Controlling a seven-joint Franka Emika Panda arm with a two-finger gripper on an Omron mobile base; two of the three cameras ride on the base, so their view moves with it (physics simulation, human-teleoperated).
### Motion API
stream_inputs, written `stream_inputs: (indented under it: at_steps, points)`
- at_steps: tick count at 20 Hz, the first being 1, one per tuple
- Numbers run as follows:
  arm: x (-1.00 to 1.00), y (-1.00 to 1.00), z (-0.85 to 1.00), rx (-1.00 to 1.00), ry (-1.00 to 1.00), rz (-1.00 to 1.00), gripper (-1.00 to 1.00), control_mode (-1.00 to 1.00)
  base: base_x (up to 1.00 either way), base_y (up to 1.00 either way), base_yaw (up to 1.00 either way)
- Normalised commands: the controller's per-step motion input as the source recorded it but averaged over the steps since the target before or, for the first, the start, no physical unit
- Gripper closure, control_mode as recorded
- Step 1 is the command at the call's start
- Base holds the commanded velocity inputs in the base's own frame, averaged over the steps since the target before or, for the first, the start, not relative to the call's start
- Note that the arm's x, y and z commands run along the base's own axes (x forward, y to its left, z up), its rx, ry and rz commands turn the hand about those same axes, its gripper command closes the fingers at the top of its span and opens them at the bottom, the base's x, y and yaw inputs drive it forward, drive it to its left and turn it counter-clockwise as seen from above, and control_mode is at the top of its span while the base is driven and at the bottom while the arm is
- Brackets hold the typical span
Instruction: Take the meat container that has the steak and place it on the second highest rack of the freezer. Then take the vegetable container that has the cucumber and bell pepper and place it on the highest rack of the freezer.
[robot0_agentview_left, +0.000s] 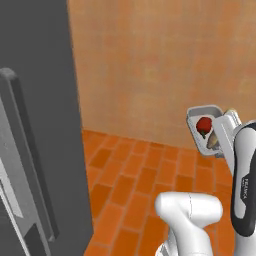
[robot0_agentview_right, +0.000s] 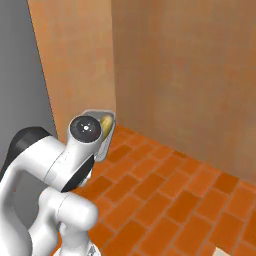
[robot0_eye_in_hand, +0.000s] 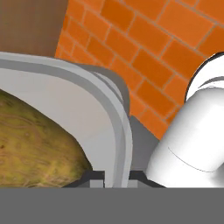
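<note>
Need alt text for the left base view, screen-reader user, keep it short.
A white robot arm holds the vegetable container up at the right, well above an orange brick floor, with the red bell pepper showing inside. A grey freezer with a long bar handle stands at the left, before a tan wall.

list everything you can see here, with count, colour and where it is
vegetable container: one, grey, held up above the floor, gripped by its rim
bell pepper: one, red, in the vegetable container
cucumber: one, yellowish-green, in the vegetable container
freezer: one, grey, at the left, with a long bar handle
floor: one, orange brick tiles, below
walls: tan, behind
arm: one, white with dark joints
gripper: one, dark fingertips, shut on the vegetable container's rim
</note>
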Motion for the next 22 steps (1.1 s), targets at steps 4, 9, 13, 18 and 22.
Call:
stream_inputs:
  at_steps: [4, 9, 13, 18, 22]
  points:
    - [0.00, 0.00, 0.00, 0.00, 0.00, 0.00, 1.00, 1.00, 0.00, 0.00, 0.53]
    - [0.00, 0.00, 0.00, 0.00, 0.00, 0.00, 1.00, 1.00, 0.00, -0.01, 0.52]
    - [0.00, 0.00, 0.00, 0.00, 0.00, 0.00, 1.00, 1.00, 0.01, -0.14, 0.50]
    - [0.00, 0.00, 0.00, 0.00, 0.00, 0.00, 1.00, 1.00, 0.15, -0.42, 0.49]
    - [0.00, 0.00, 0.00, 0.00, 0.00, 0.00, 1.00, 1.00, 0.37, -0.60, 0.44]
